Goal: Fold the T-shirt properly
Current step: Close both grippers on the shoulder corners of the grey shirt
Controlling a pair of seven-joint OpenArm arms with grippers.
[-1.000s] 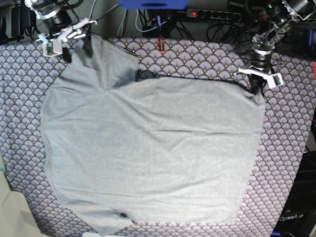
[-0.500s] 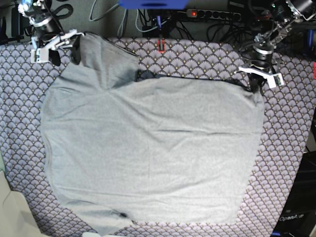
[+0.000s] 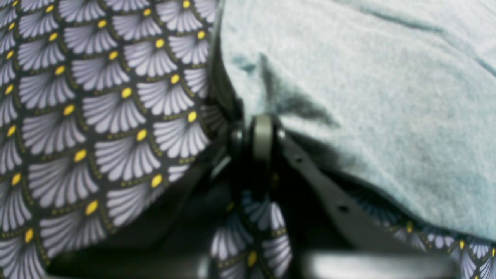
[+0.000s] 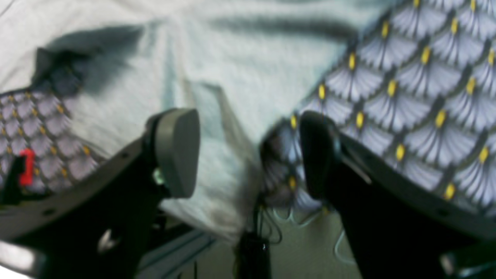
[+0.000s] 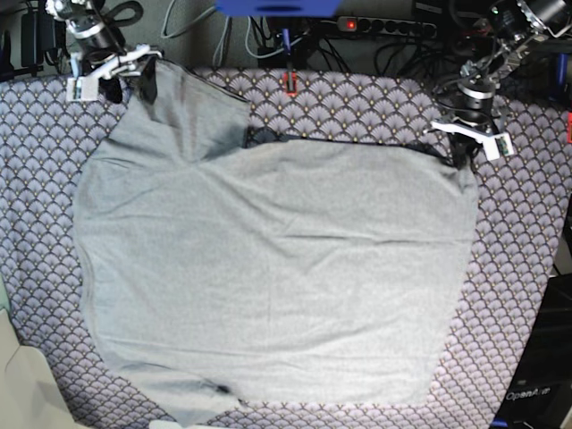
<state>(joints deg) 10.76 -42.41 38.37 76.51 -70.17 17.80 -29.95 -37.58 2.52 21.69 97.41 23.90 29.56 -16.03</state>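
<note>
The light grey T-shirt (image 5: 268,259) lies spread flat over most of the patterned cloth (image 5: 518,268). At the shirt's far right corner, my left gripper (image 5: 466,157) is shut on its edge; the left wrist view shows the closed fingertips (image 3: 262,133) pinching the puckered grey fabric (image 3: 368,97). My right gripper (image 5: 131,87) hovers open at the far left corner. In the right wrist view its pads (image 4: 176,151) stand wide apart, with the shirt's sleeve edge (image 4: 221,162) lying between them, ungripped.
A red clip (image 5: 290,82) sits at the table's back edge. Behind it lie a power strip (image 5: 384,27) and cables. A pale object (image 5: 27,384) is at the front left corner. The cloth's back edge drops off just beyond my right gripper (image 4: 248,155).
The right gripper, open throughout, swung left and then back right and farther towards the back edge at the shirt's far left corner. The left gripper and the shirt stayed put.
</note>
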